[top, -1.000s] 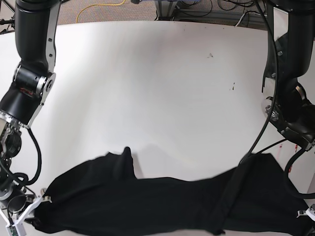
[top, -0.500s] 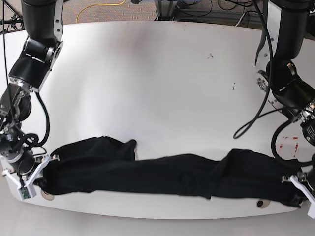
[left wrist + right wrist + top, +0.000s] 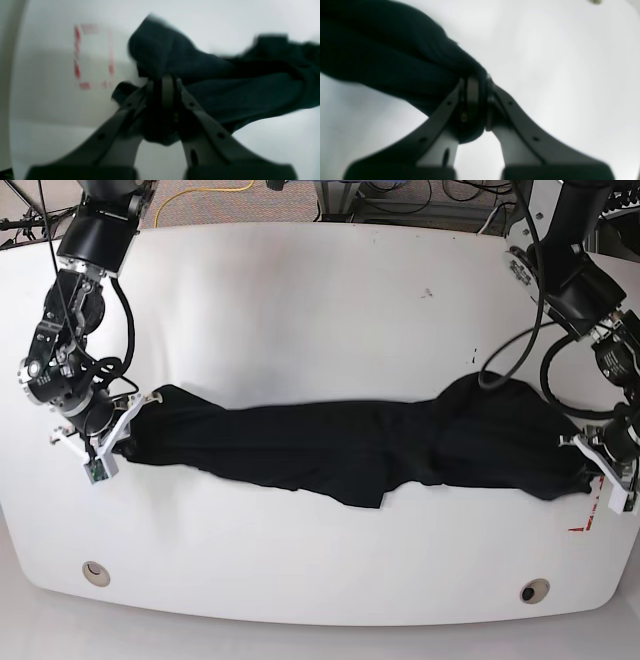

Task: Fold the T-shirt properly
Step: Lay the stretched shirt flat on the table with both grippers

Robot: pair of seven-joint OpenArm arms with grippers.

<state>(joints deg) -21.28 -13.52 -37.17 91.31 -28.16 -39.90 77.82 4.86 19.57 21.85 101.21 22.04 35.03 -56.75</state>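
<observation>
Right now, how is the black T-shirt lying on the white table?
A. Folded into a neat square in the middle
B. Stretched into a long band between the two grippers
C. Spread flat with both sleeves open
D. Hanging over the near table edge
B: the T-shirt runs as a long bunched band from the right gripper to the left gripper, each shut on one end.

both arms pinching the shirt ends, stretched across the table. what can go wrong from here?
1. The T-shirt lies as a bunched, twisted band, not flat; setting it down like this likely leaves creases.
2. The left tool and right tool each pinch only a small wad of cloth, so more tension could make an end slip out.
3. The left end sits near the table edge and could slide off.
</observation>
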